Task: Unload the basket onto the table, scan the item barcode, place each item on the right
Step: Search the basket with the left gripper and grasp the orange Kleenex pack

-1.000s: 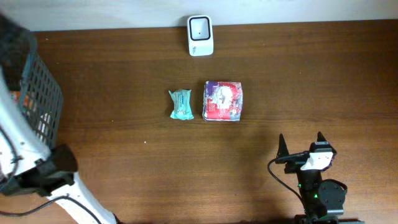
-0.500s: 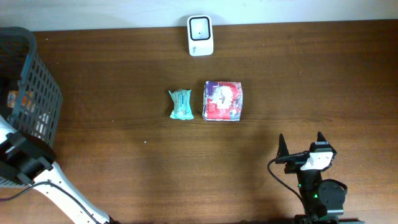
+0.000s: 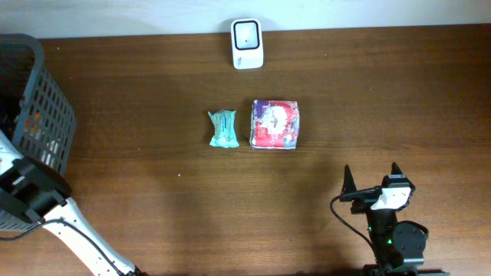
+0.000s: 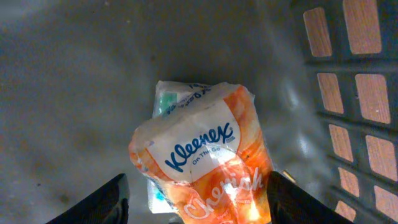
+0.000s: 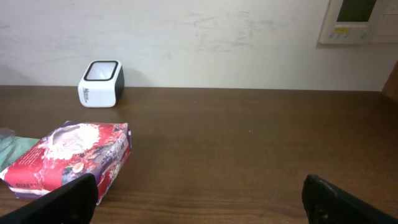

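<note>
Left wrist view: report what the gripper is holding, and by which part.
Cannot be told. The left gripper straddles the near end of the orange plastic Kleenex tissue pack in the grey basket; contact is unclear.

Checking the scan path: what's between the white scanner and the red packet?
Only bare tabletop lies between the scanner and the red packet; the overhead view shows it.

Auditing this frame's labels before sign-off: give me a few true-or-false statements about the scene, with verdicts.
1. The white barcode scanner stands on the table. True.
2. The teal packet lies right of the red-and-purple pack. False: it lies left of it.
3. The left pincer flanks an orange Kleenex pack inside the basket. True.
4. The right pincer holds the scanner. False: it is open, empty, far from it.
</note>
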Motion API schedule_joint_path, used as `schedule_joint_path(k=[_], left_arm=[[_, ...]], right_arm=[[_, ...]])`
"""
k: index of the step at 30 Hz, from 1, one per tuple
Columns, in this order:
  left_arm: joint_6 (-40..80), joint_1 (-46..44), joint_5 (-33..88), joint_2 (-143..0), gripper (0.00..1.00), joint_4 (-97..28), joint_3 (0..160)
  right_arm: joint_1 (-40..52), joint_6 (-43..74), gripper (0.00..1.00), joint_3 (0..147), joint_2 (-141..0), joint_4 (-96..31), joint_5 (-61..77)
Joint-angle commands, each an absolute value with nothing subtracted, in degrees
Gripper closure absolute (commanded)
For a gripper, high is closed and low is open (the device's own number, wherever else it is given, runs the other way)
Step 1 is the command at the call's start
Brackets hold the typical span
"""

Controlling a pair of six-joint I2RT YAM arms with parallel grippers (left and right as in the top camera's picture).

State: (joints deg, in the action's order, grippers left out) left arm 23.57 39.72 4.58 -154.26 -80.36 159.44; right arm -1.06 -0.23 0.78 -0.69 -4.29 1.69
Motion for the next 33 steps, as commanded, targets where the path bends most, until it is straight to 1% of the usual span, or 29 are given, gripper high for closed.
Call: schedule_joint_path(k=[1, 2, 3, 5, 6, 7, 12, 13, 15, 17, 18, 19, 20, 23, 28, 29, 30, 31, 32, 33], left_arm=[[20.88, 39.53, 5.17, -157.71, 0.64, -80.38, 159.39], [20.88, 39.48, 5.19, -157.71, 0.79, -80.47, 159.39], [20.91, 39.48, 5.19, -157.71, 0.81, -80.84, 159.39], [20.86, 39.48, 5.19, -157.71, 0.76, -82.24, 159.39], [20.88, 39.55, 5.17, -157.71, 0.36, -83.02, 159.39], [20.88, 39.66, 5.17, -157.71, 0.01, -83.31, 159.39], [18.85, 39.40, 4.78, -159.13, 0.00, -84.47, 159.37], [18.26, 39.24, 4.75, -159.54, 0.07, -84.44, 159.35], [17.87, 39.16, 4.75, -160.51, 0.48, -84.03, 159.37], [17.87, 39.68, 4.75, -160.38, 0.66, -84.51, 161.21], [17.89, 40.16, 4.75, -160.38, 0.92, -85.34, 162.78], [17.93, 40.84, 4.84, -160.38, 1.00, -87.24, 165.51], [17.93, 41.17, 4.99, -160.38, 1.00, -88.40, 167.15], [20.03, 42.98, 5.30, -160.35, 1.00, -96.18, 180.27], [20.51, 43.62, 9.96, -148.77, 1.00, -96.73, 179.89], [20.47, 43.64, 10.15, -147.33, 0.92, -96.73, 179.89], [20.38, 43.64, 10.20, -146.96, 0.80, -96.73, 179.89], [18.39, 43.62, 12.99, -146.89, 0.66, -96.73, 179.72], [17.41, 43.64, 15.73, -146.89, 0.60, -96.73, 179.72], [17.43, 43.64, 17.69, -146.65, 0.60, -96.73, 179.72]], right_arm=[[-0.75, -0.38, 0.01, 0.32, -0.36, -4.47, 1.45], [-0.75, -0.38, 0.01, 0.32, -0.36, -4.47, 1.45], [-0.75, -0.38, 0.01, 0.32, -0.36, -4.47, 1.45], [-0.75, -0.38, 0.01, 0.32, -0.36, -4.47, 1.45], [-0.75, -0.38, 0.01, 0.32, -0.36, -4.47, 1.45], [-0.75, -0.38, 0.01, 0.32, -0.36, -4.47, 1.45], [-0.75, -0.38, 0.01, 0.32, -0.36, -4.47, 1.45], [-0.75, -0.38, 0.01, 0.32, -0.36, -4.47, 1.45], [-0.75, -0.38, 0.01, 0.32, -0.36, -4.47, 1.45], [-0.75, -0.38, 0.01, 0.32, -0.36, -4.47, 1.45], [-0.75, -0.38, 0.01, 0.32, -0.36, -4.47, 1.45], [-0.75, -0.38, 0.01, 0.32, -0.36, -4.47, 1.45], [-0.75, -0.38, 0.01, 0.32, -0.36, -4.47, 1.45], [-0.75, -0.38, 0.01, 0.32, -0.36, -4.47, 1.45], [-0.75, -0.38, 0.01, 0.32, -0.36, -4.47, 1.45], [-0.75, -0.38, 0.01, 0.32, -0.36, -4.47, 1.45], [-0.75, -0.38, 0.01, 0.32, -0.36, -4.47, 1.45], [-0.75, -0.38, 0.01, 0.32, -0.36, -4.47, 1.45], [-0.75, -0.38, 0.01, 0.32, -0.36, -4.47, 1.45], [-0.75, -0.38, 0.01, 0.32, -0.36, -4.47, 1.45]])
